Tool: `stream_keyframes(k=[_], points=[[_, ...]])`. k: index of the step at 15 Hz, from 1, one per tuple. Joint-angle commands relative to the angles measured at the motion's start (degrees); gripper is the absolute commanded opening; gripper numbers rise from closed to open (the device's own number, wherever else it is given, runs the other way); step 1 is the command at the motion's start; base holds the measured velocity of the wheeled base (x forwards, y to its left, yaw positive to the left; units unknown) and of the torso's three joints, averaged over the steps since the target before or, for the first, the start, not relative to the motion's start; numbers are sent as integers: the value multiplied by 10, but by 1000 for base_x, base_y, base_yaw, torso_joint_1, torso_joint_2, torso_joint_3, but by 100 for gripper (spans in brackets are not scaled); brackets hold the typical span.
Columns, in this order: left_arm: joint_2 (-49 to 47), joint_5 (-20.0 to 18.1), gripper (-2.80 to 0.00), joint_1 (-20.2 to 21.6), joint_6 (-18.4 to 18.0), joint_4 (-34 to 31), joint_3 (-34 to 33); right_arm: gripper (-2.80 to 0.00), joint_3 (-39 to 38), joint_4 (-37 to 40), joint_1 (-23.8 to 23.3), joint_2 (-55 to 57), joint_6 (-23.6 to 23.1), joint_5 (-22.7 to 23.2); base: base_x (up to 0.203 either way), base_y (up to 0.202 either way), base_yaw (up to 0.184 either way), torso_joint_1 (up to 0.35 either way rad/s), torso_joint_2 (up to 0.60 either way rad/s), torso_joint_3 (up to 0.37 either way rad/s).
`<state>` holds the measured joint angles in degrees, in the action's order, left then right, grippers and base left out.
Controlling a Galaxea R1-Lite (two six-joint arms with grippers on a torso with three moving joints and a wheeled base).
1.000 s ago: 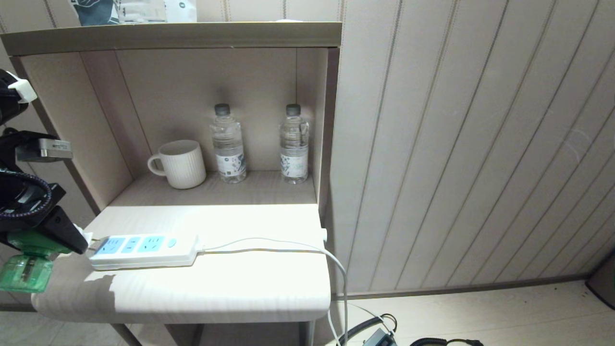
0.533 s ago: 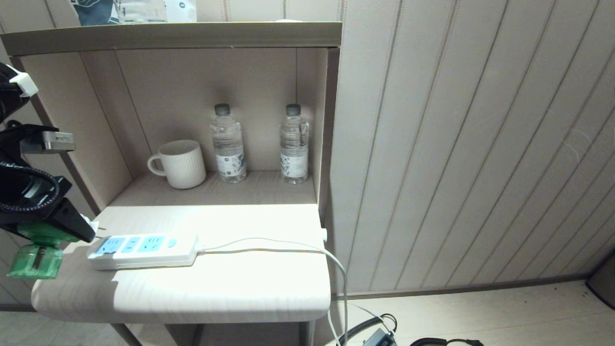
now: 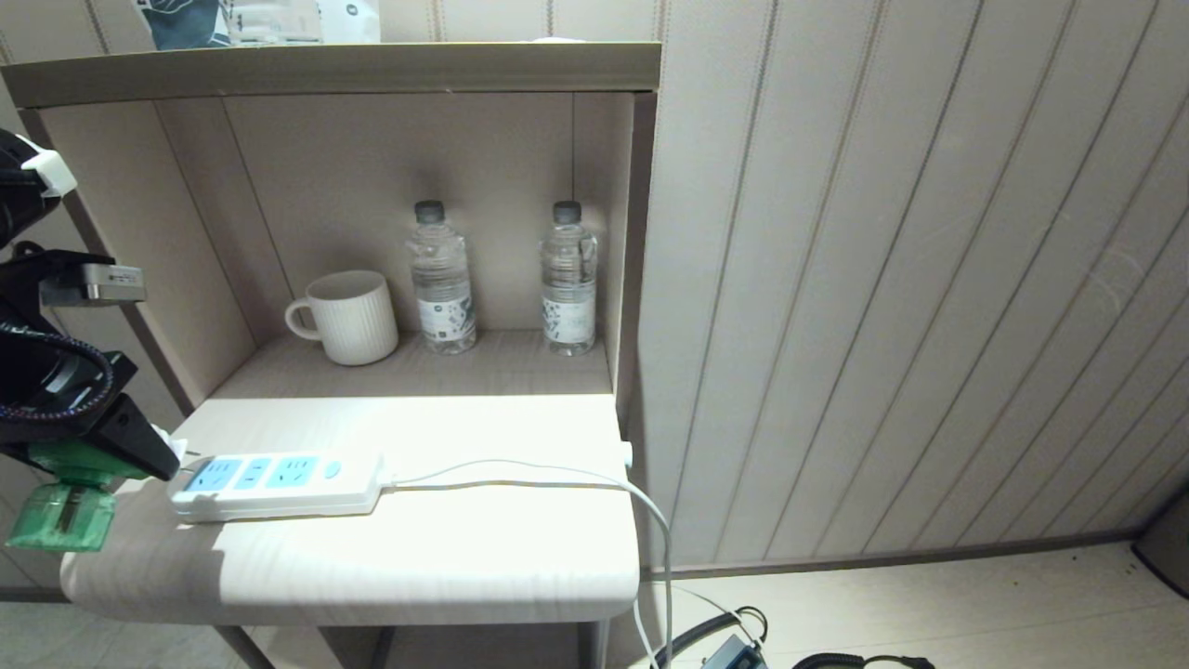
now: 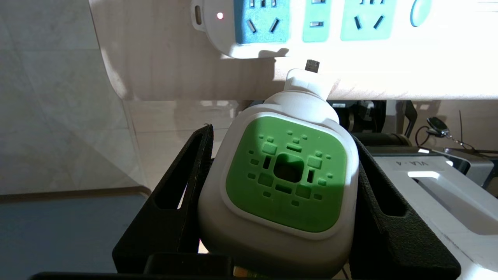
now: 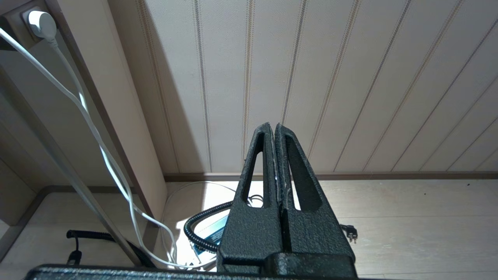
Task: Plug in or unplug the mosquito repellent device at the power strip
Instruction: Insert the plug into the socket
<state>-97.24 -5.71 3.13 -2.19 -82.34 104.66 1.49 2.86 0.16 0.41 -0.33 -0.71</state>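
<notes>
Mosquito repellent device (image 4: 286, 175) shifted slightly; left gripper (image 4: 280, 186) fingers clamp it, prongs mostly hidden near power strip (image 3: 279, 483).

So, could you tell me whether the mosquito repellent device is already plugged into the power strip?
No, the mosquito repellent device sits clamped in the left gripper, its plug short of the power strip.
</notes>
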Motion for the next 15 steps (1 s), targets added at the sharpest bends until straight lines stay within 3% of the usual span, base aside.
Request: stream_keyframes(k=[1,15], points=[[1,0,-280,0,1,-5,-2,-280,0,0,0,0,0,0,0,0,0,0,0,0],[18,0,-280,0,-1,-6,-14,-280,0,0,0,0,0,0,0,0,0,0,0,0]])
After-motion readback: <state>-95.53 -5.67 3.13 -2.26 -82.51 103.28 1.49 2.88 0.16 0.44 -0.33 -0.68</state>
